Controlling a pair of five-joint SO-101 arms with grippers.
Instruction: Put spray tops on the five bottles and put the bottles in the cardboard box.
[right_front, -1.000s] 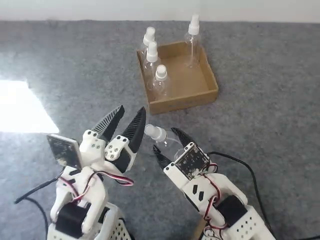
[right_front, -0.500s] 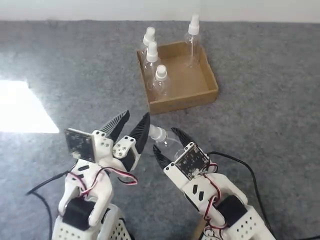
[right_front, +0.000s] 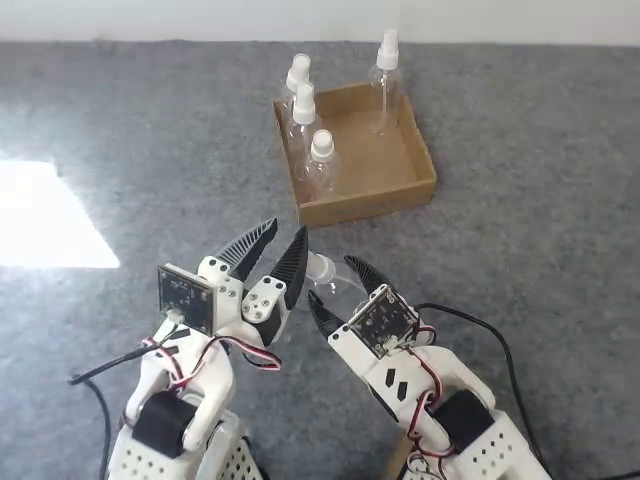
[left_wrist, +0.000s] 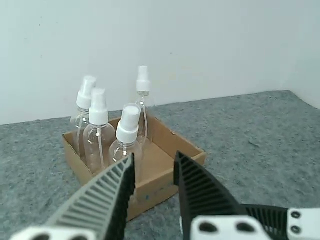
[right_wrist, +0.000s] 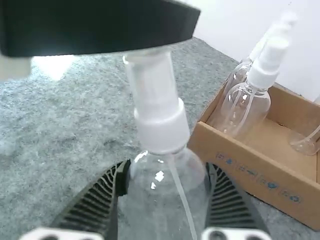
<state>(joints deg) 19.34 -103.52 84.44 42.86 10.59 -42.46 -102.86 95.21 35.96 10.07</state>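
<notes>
Clear plastic sat between the ribbed jaws of the right end effector (right_front: 333, 284), which was clamped around the body of the fifth bottle (right_wrist: 165, 185) in front of the two arms. A white spray top (right_wrist: 157, 115) already sat on the bottle's neck, its dip tube running down inside. Whether the collar was fully tightened could not be told.

Just beside it, the left end effector (right_front: 288, 228) hung with its jaws spread and nothing between them. One dark finger was close over the spray top, though contact could not be confirmed.

Beyond the arms, the cardboard box (right_front: 365, 205) stood on the grey worktop (right_front: 520, 130) with four bottles upright in it, each wearing a white sprayer. The nearest bottle (right_front: 322, 165), the second bottle (right_front: 303, 115) and the third bottle (right_front: 297, 75) stood in a row along one side wall. The fourth bottle (right_front: 385, 70) stood apart at the far corner.

By that count the job looked almost done, with four bottles capped and boxed. The last, apparently capped, was held well short of the box, so what remained was probably any final tightening and the carry into the open space inside.
</notes>
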